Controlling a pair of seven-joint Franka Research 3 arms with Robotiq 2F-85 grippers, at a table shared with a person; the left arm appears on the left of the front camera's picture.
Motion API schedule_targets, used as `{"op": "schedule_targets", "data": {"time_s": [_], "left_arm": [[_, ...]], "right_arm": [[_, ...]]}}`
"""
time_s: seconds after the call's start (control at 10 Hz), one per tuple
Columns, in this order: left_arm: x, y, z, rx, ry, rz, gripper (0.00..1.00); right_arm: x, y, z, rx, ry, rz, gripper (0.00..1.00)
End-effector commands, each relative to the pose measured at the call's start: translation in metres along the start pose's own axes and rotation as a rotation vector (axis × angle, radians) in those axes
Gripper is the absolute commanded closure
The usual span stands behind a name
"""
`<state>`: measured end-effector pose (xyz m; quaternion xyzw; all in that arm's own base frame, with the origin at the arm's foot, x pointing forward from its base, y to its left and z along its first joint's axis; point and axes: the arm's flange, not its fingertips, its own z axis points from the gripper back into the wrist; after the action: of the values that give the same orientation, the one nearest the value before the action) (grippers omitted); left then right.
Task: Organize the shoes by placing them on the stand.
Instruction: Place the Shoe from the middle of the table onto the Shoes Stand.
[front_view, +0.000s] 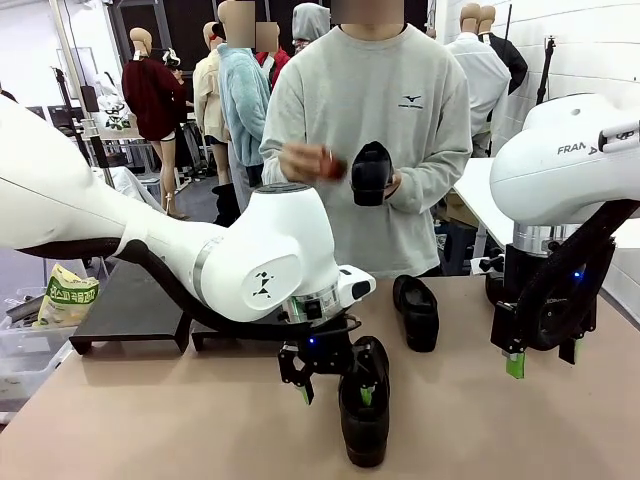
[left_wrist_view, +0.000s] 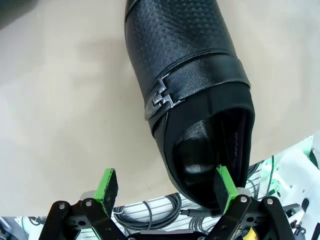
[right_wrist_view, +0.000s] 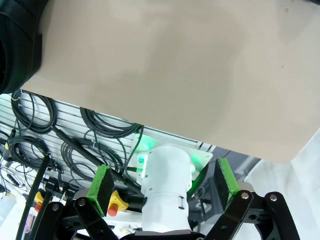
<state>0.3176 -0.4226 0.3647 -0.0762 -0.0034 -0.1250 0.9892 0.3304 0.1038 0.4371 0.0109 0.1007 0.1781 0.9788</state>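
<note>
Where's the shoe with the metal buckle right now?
The buckle shoe lies near the front edge of the table, centre of the front view, below the open left pincer; a second shoe lies just behind it.

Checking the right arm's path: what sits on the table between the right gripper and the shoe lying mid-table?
Nothing; in the front view that stretch of table is bare between the right gripper and the mid-table shoe.

Plain tan tabletop (front_view: 150, 420), nothing fancy. The low black stand (front_view: 130, 305) sits on it over at the far left. Three black shoes lie straight on the surface: the front shoe (front_view: 365, 425) around the middle, the back shoe (front_view: 416, 312) just behind it, not touching, and a third partly hidden behind the right gripper.
</note>
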Motion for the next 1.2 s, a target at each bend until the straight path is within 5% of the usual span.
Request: {"op": "schedule_targets", "data": {"time_s": [0.0, 0.2, 0.5, 0.9, 1.1], "left_arm": [[0.0074, -0.0114, -0.0073, 0.028, 0.017, 0.019, 0.00], [0.0088, -0.0127, -0.0117, 0.024, 0.044, 0.037, 0.06], [0.0080, -0.0131, -0.0133, 0.011, 0.049, 0.024, 0.37], [0.0072, -0.0124, -0.0157, 0.012, 0.060, 0.025, 0.93], [0.0064, -0.0126, -0.0154, -0.001, 0.071, 0.018, 1.00]], "right_arm": [[0.0007, 0.0021, 0.0014, 0.005, 0.008, -0.019, 0.00], [0.0007, 0.0021, 0.0014, 0.005, 0.008, -0.019, 0.00], [0.0007, 0.0021, 0.0014, 0.005, 0.008, -0.019, 0.00], [0.0007, 0.0021, 0.0014, 0.005, 0.008, -0.019, 0.00], [0.0007, 0.0021, 0.0014, 0.005, 0.008, -0.019, 0.00]]}}
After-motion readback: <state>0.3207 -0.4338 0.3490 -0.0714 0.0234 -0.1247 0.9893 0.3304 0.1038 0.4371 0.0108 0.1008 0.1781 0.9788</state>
